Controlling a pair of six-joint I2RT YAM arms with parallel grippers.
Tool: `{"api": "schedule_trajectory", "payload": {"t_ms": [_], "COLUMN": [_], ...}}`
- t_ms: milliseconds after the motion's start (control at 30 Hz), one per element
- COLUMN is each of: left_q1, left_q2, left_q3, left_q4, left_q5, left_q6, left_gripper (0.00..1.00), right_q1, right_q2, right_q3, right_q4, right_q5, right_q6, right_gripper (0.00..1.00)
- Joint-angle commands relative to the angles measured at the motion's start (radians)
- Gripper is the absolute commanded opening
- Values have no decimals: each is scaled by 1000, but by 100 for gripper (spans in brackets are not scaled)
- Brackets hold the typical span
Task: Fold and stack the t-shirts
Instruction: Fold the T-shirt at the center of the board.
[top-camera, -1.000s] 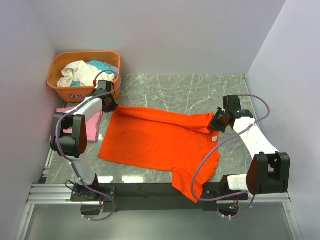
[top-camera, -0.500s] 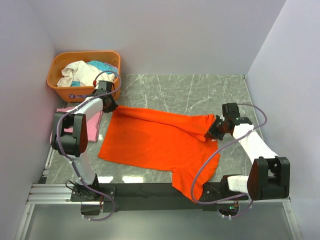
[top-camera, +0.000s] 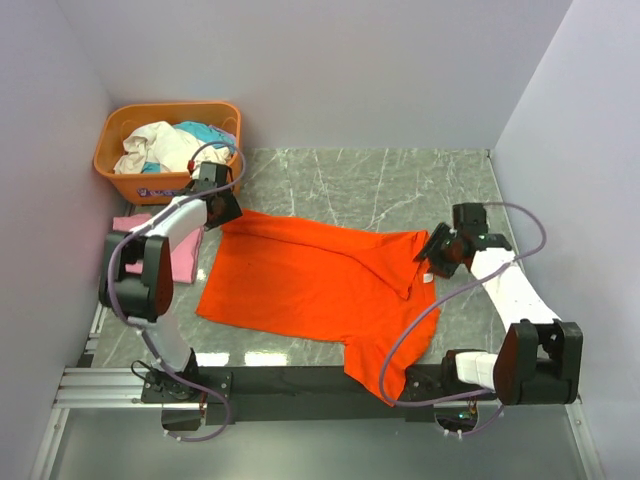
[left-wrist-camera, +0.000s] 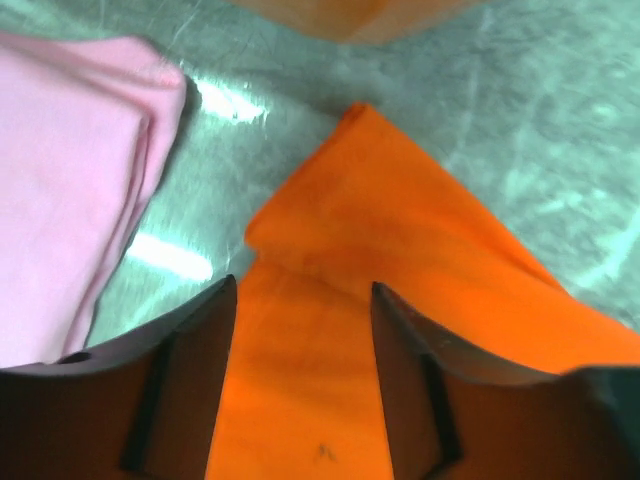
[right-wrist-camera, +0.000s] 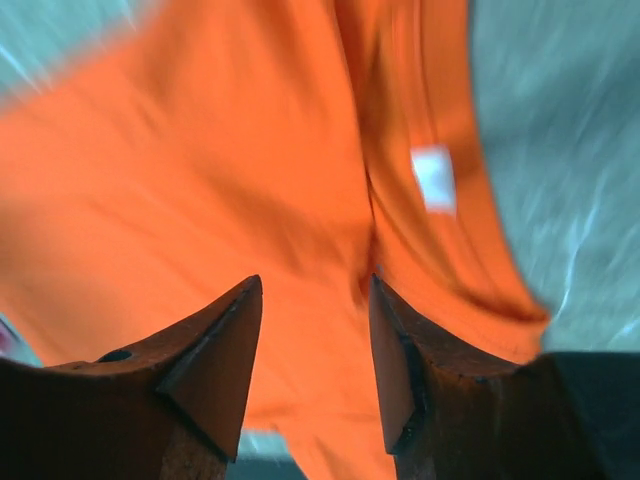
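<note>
Orange-red cloth fills the middle of the top view. The bright orange-red cloth t-shirt (top-camera: 300, 285) lies spread on the grey-green marbled table (top-camera: 350, 180). Its upper edge is doubled over in a band, and one end trails to the table's near edge at bottom centre. The folded light pink cloth t-shirt (top-camera: 185, 258) lies just left of it, below the rigid orange plastic basket (top-camera: 135, 185) of mixed laundry in the upper left. The left gripper (top-camera: 225, 208) sits over the shirt's upper-left corner, and the right gripper (top-camera: 436, 250) sits over its right end.

In the left wrist view the jaws of the left gripper (left-wrist-camera: 305, 300) stand apart with nothing clamped. The orange-red shirt's corner (left-wrist-camera: 400, 250) lies flat on the table beneath them, and the pink shirt (left-wrist-camera: 70, 170) is at the frame's left.

In the right wrist view, which is blurred, the jaws of the right gripper (right-wrist-camera: 315, 290) are likewise apart and hold nothing. Orange-red cloth (right-wrist-camera: 200, 170) lies under them, with a small white label (right-wrist-camera: 435, 178) at upper right.

The step in hand looks like folding the orange-red shirt: one fold is laid, but the shirt is far from compact. The next move probably calls for fresh pinches on an unfolded edge, carried across evenly by both arms. After that the shirt can be stacked on the pink one.
</note>
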Motion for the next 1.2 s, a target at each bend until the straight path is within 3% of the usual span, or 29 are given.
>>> {"api": "schedule_trajectory", "payload": {"t_ms": [0,67,300,500,633,1167], "left_q1": [-32,-49,-105,-123,-134,-140], "left_q2": [-149,-208,-247,-94,1,216], "left_q3": [-23,-53,-73,35,94,197], "left_q4": [-24,-38,-29,-18,-4,13], "left_q5": [-32,-31,48,71,58,11], "left_q6": [16,14,27,56,45,50], "left_gripper": [66,72,71,64,58,56], "right_q1": [-57,-82,-131,-155,-177,-211], "right_q2": [29,67,297,434,444,528], "right_q3": [93,119,145,174,147,151], "right_q4": [102,171,378,476,542,603], "right_q5": [81,73,2,-73,-111,-172], "right_q6": [-13,-13,27,30,52,99], "right_gripper": [52,49,43,43,43,45]}}
